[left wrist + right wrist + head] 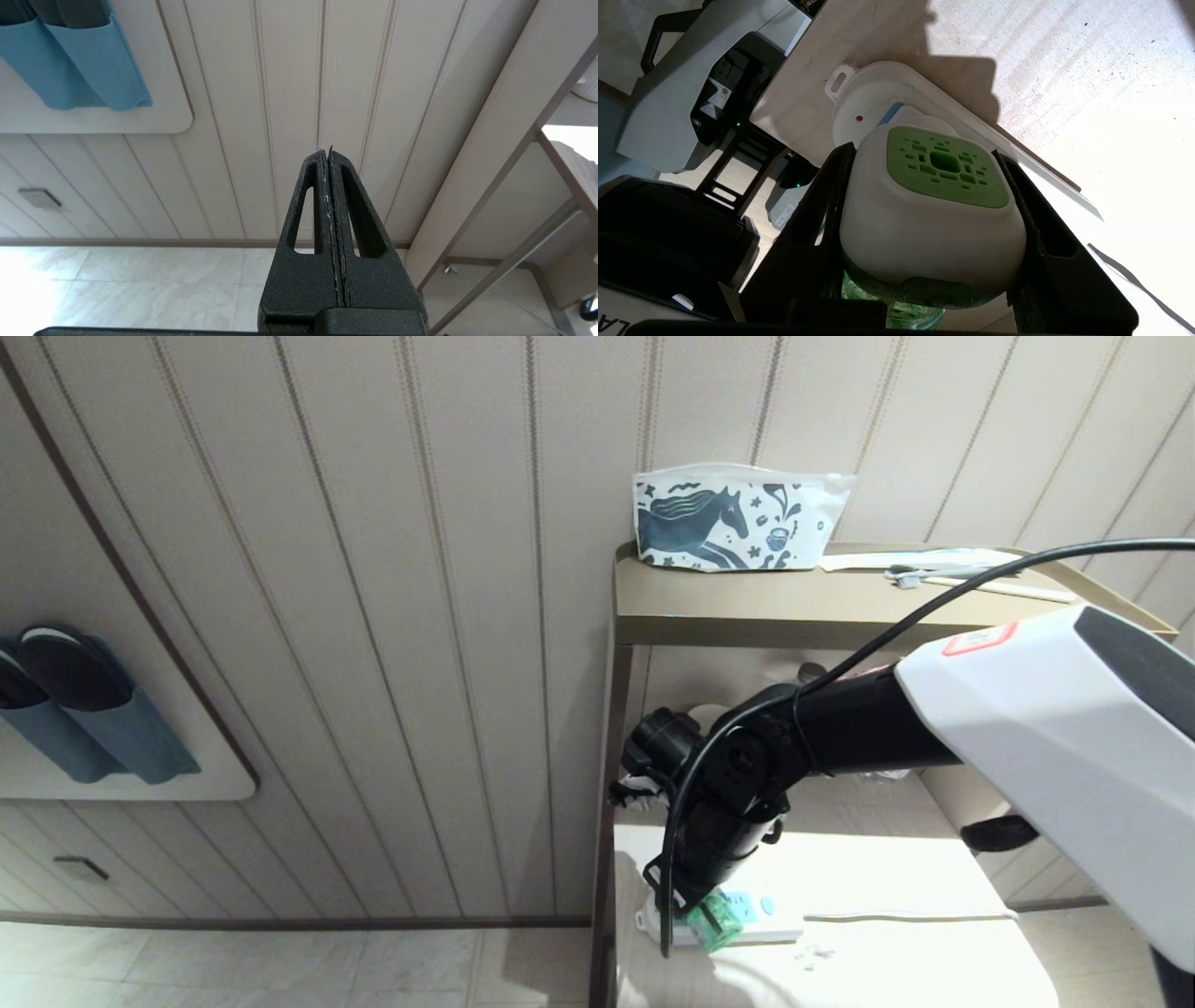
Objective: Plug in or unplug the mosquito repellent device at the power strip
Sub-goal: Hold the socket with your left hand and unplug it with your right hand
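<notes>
On your left there is nothing of the task: the left gripper (332, 186) hangs away from the shelf, facing the wall, its two fingers pressed together on nothing, so you can leave that arm parked. Moving right to the shelf, the right arm reaches under the top board and bends down at the wrist to the lower board, where the strip (747, 917) lies flat near the front left corner. The right gripper (931, 205) is about half open and closed around the device (931, 210), one finger on each side of the white head (the green bottle shows just under it). The device sits at the end of the strip (873, 100), but you cannot see from these pictures if the pins are in the socket or already out. I judge the grasp is done and the push or pull itself is what remains; then you must release and withdraw.
</notes>
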Motion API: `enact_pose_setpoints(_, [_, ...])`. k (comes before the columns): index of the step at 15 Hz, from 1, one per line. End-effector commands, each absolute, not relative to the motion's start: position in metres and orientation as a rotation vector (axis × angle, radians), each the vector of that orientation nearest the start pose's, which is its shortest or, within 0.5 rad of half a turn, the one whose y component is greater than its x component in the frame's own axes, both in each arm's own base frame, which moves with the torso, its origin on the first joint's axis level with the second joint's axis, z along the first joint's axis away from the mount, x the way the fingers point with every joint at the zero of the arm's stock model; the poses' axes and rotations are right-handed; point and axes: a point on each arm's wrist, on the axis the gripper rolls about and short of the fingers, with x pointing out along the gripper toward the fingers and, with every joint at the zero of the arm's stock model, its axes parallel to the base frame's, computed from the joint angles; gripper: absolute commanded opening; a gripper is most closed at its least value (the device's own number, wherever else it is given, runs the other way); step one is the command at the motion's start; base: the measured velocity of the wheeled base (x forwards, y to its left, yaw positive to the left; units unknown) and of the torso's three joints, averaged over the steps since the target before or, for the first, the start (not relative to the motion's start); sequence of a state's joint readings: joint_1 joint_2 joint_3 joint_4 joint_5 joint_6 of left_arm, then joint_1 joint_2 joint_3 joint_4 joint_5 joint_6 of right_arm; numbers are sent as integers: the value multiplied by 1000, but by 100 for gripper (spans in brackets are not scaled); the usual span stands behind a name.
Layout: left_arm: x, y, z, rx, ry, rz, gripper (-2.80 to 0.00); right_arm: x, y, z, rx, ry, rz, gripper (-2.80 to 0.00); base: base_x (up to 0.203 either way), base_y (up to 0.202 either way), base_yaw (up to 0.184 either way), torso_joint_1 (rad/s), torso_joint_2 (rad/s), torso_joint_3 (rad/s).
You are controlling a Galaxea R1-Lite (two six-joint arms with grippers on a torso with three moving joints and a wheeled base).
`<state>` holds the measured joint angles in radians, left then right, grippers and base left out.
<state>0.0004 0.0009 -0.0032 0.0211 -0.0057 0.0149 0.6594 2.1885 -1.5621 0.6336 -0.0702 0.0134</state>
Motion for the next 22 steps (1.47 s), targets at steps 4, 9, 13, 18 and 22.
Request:
enact_pose_setpoints(4, [-29,0,117,-66,-17,-12,-280,311,240,106,-443,1191,501,-280,0,0,0,0,0,0])
enact_pose_setpoints(9, [-2,-3,127,-111,206,-122,-280,308,241,111,-441,1179,507,-280,0,0,0,0,0,0])
enact_pose_setpoints(13, [54,-6,137,-159,477,-247,-280,307,244,115,-441,1165,516,-280,0,0,0,0,0,0])
enact_pose_setpoints(18, [116,-41,116,-163,759,-624,-280,309,247,117,-437,1151,520,-280,0,0,0,0,0,0])
enact_pose_setpoints(22, [155,-89,96,-144,759,-779,-280,313,246,116,-428,1149,516,-280,0,0,0,0,0,0])
